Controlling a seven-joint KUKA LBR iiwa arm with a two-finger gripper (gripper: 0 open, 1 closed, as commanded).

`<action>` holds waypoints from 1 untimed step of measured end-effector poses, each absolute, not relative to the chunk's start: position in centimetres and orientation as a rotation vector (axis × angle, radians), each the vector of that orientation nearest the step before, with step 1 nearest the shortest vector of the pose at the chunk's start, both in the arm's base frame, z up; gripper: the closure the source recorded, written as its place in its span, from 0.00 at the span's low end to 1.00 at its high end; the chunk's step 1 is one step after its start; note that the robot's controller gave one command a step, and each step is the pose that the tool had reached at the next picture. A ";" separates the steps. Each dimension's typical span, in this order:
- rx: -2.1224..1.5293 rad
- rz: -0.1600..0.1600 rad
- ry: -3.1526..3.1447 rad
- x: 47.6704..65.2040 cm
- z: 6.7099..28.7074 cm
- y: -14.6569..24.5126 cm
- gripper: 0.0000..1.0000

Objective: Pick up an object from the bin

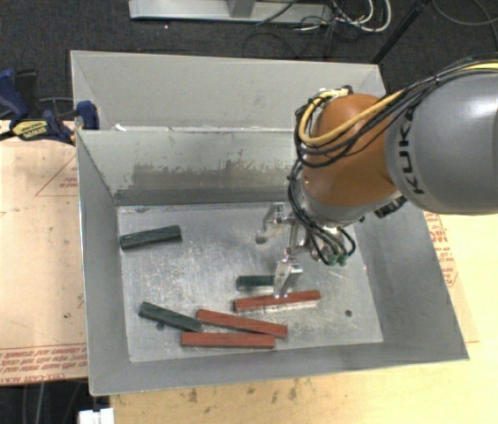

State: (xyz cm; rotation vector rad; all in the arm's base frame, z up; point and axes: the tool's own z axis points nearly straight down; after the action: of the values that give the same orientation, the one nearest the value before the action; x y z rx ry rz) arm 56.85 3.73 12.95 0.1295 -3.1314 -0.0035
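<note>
Grey metal bin (99, 263), flat bars loose on the floor. Far left: a dark green bar (150, 237), alone, well apart from the rest. Lower left: a second dark green bar (169, 316), slanted, its right end near two long red-brown bars (240, 323) that lie almost side by side by the front wall.

Centre: short dark green piece (253, 282), and just right of and below it the top red-brown bar (302, 299). The gripper (286, 276) is low, its tip at the upper edge of that bar and just beside the green piece. Nothing visibly held. Apart or together: cannot tell, the wrist and cables hide it. Likely target is the top red-brown bar, on the bin floor right of centre; not lifted.

Risks:
- The bar is thin and flat on metal, so a close may skate over it or only tip it up.
- The tip sits about over the bar's middle, but a lift could still swing the bar out.
- The green piece is very close, so it may be nudged or pinched along.

Right: orange cover (350, 157) with yellow and black cables, then the grey arm (461, 148). Readable writing: "KUKA" lettering (405, 162) on the arm, partly cut by the cables. Nothing legible on the bars.
</note>
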 end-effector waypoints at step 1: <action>0.146 -0.003 -3.163 57.1 8.0 5.2 1.00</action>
State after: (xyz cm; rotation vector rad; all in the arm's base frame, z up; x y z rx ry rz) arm 57.10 5.23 8.00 0.1463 -3.1625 -0.0032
